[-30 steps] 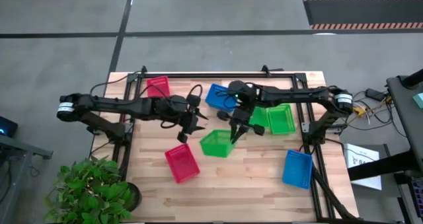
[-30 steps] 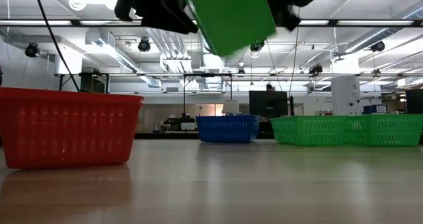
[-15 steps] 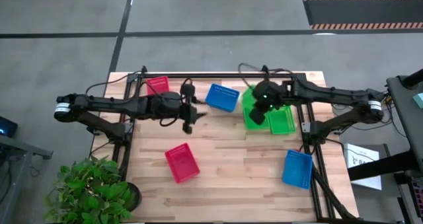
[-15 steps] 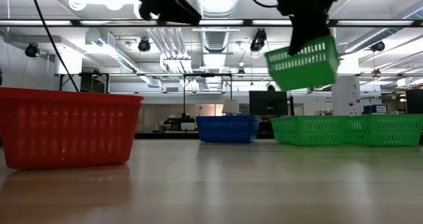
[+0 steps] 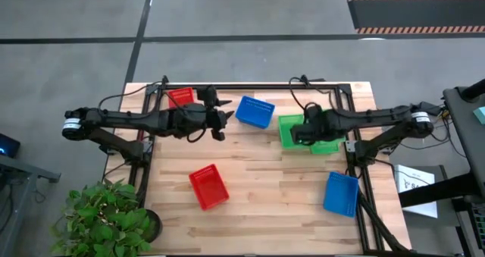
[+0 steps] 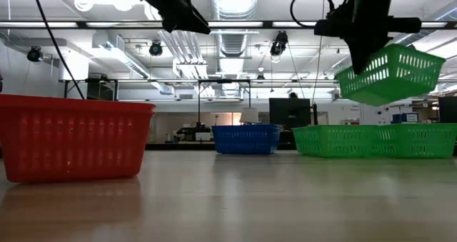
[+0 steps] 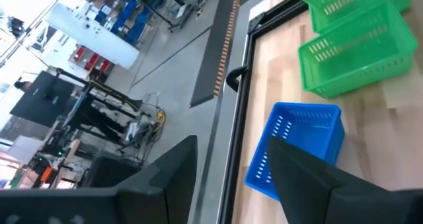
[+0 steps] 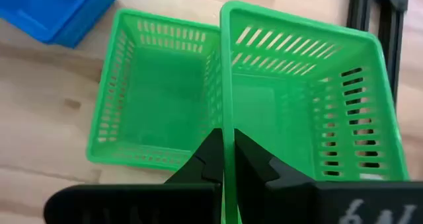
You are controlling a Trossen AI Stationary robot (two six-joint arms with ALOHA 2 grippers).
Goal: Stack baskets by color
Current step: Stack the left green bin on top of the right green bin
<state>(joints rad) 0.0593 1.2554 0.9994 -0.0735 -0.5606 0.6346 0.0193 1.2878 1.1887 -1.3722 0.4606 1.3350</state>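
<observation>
High view first: the table (image 5: 258,173) carries baskets sorted only in part. Two green baskets sit at the far right, a blue basket (image 5: 255,111) lies far and near the middle, a second blue basket (image 5: 340,193) sits near and at the right edge, one red basket (image 5: 208,186) lies near and left of the middle, and another red basket (image 5: 180,97) rests at the far left corner. Greens are gathering on the right, so that corner looks to be the green pile's place.

The right arm reaches in from the right and carries a third green basket (image 6: 389,72), tilted and clear of the table, above the green baskets that stand there (image 6: 375,140). From the right wrist view, the carried basket hangs over the right-hand one of the pair (image 8: 310,138), with the left-hand one (image 8: 155,112) just beside it; my judgement is that it is being lined up to nest into the one below.

The right pincer (image 8: 225,159) is pinched tight on the carried basket's thin rim wall, one finger inside and one outside.

The left pincer (image 5: 220,119) hovers above the table at the far left of middle, near the blue basket; its fingers (image 7: 310,178) stand partly open and hold nothing.
</observation>
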